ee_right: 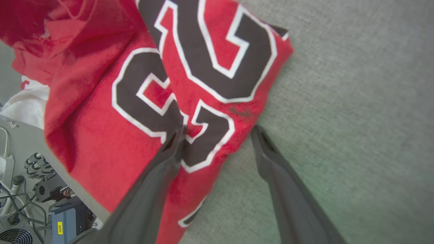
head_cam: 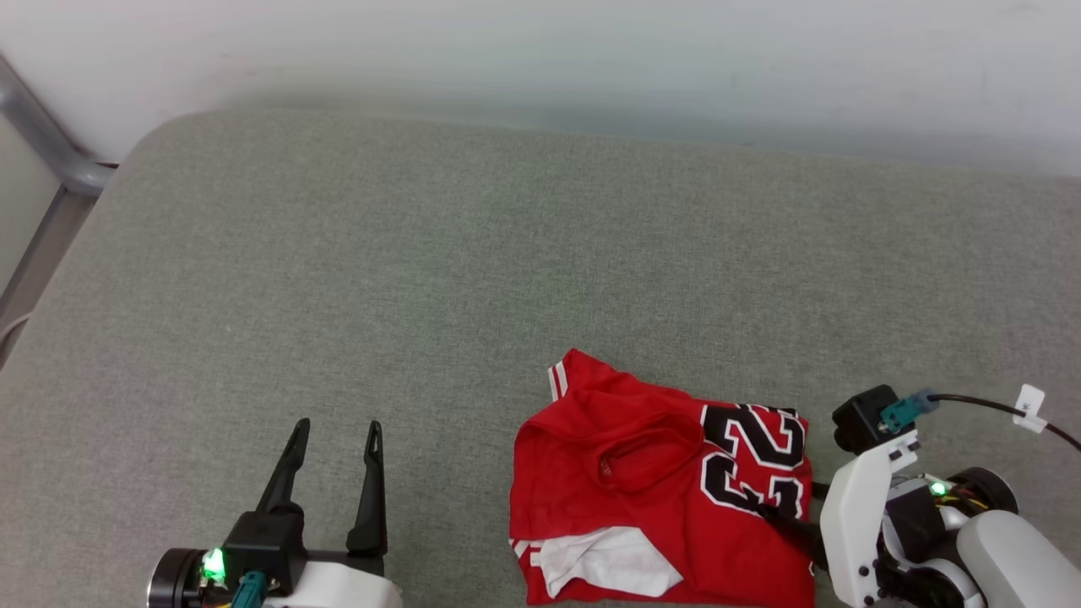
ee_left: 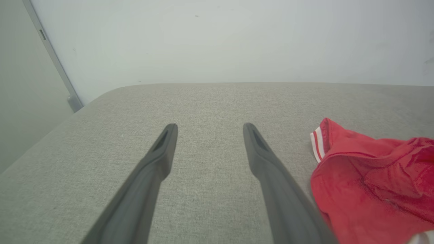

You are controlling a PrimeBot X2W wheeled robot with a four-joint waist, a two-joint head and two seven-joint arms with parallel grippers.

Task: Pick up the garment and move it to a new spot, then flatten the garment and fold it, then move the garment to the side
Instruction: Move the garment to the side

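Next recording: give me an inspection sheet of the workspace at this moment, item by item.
Surface: grey-green padded cushion, flat.
Job's things: red jersey, loosely folded and rumpled, on the near side at the robot's right; black numerals face up, white sleeve showing.
Clutter: nothing seen.
Grippers: left gripper open over bare cushion, apart from the jersey; right gripper open, one finger over the jersey, the other over the cushion beside its edge.
Cables: black tagged cable off the right wrist; wires among equipment below the cushion's edge.
Surroundings: pale wall; grey metal post at left.
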